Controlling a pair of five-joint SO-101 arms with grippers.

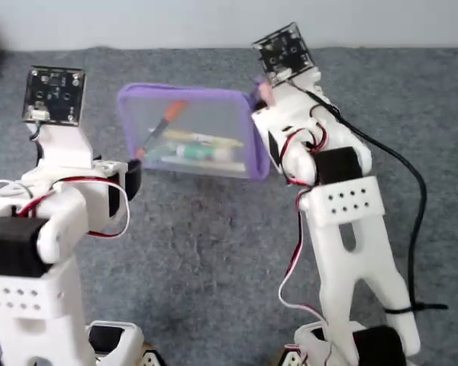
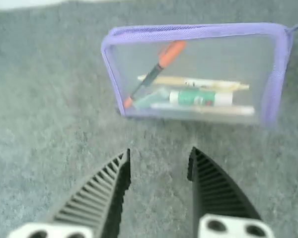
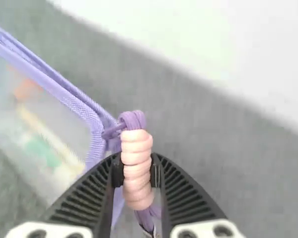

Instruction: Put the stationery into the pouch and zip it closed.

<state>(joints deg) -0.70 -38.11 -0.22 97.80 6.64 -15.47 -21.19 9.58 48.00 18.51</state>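
A clear pouch (image 1: 191, 133) with purple trim is held up off the grey felt table, holding an orange pen (image 2: 156, 69), a green-labelled glue stick (image 2: 198, 97) and pale pencils. My right gripper (image 3: 136, 171) is at the pouch's right end, shut on the pink ribbed zipper pull (image 3: 135, 166), which hangs from a purple loop (image 3: 131, 120). The zipper edge (image 3: 64, 94) runs away from it. My left gripper (image 2: 159, 161) hovers open over bare felt just in front of the pouch (image 2: 193, 69), touching nothing.
Grey felt (image 1: 214, 252) covers the table up to a pale wall at the back. A black cable (image 1: 412, 229) trails along the right arm. Both arm bases stand at the near edge.
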